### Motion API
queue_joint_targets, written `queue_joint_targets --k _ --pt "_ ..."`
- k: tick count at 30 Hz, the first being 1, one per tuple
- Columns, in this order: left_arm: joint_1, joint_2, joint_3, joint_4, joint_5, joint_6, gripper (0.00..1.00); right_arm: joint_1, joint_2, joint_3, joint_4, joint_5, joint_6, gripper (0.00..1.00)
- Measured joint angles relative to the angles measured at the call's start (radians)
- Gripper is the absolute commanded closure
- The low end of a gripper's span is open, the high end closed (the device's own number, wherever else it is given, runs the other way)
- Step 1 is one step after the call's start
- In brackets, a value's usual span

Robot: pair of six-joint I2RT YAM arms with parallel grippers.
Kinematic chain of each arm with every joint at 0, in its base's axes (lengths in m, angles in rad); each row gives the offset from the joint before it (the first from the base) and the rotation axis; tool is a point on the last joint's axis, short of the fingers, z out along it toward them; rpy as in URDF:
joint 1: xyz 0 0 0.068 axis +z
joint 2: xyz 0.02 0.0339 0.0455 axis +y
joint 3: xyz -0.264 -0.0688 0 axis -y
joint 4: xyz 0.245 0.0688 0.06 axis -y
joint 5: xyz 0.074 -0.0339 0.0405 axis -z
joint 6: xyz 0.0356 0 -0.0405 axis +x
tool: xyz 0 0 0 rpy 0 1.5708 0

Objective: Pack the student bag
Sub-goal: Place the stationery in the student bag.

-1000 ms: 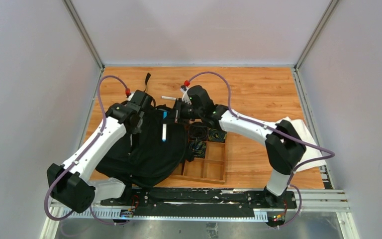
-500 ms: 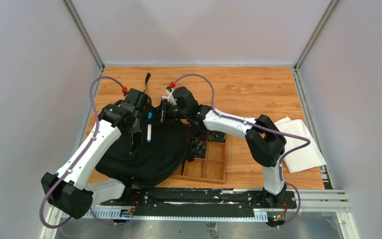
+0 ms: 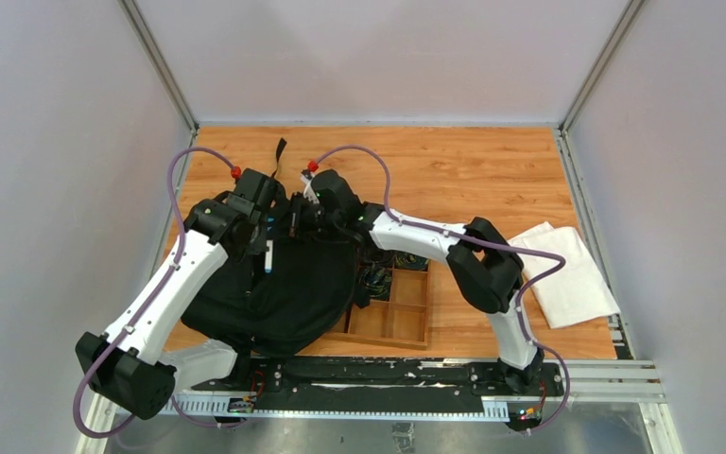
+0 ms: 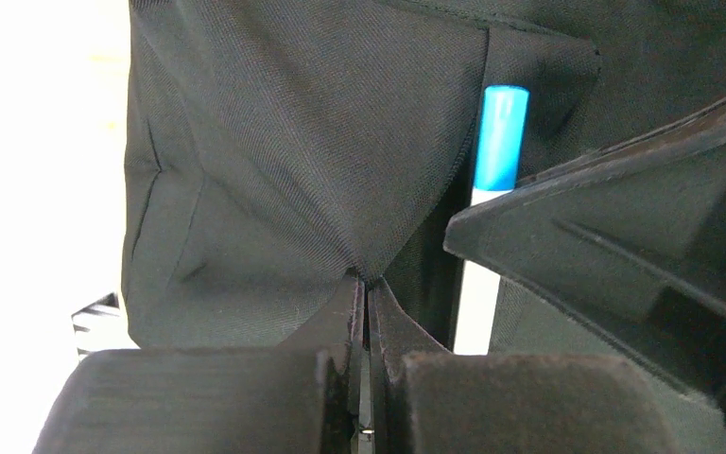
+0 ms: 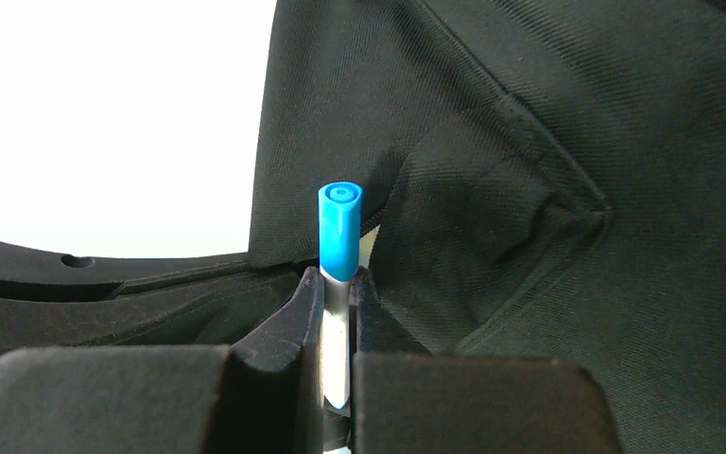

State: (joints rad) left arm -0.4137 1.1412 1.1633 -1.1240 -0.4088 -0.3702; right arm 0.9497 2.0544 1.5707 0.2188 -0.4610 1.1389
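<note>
The student bag (image 3: 274,298), black and floppy, lies on the left of the table, with its fabric also filling the left wrist view (image 4: 274,161) and the right wrist view (image 5: 548,246). My left gripper (image 3: 259,236) is shut on a pinched fold of the bag (image 4: 367,284), pulling it into a peak. My right gripper (image 3: 291,225) is shut on a white marker with a blue cap (image 5: 339,232), gripping it by the white barrel (image 5: 337,293). The marker (image 3: 268,255) hangs over the bag's top edge, right beside the left gripper. Its cap (image 4: 501,137) points upward.
A wooden compartment tray (image 3: 406,322) sits against the bag's right side, with dark cables (image 3: 375,274) in its far cells. A folded white cloth (image 3: 567,274) lies at the right edge. One black strap (image 3: 279,151) trails toward the back.
My right gripper has carried the marker leftward across the bag until it is next to the left gripper. The left arm shifted slightly left, still pinching the fabric.
</note>
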Motion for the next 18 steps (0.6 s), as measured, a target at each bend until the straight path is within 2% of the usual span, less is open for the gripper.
queue_joint_targets --k 18 --pt "0.0 -0.032 0.0 0.0 0.042 -0.002 1.0 0.056 0.049 0.002 -0.004 -0.019 0.013 1.0"
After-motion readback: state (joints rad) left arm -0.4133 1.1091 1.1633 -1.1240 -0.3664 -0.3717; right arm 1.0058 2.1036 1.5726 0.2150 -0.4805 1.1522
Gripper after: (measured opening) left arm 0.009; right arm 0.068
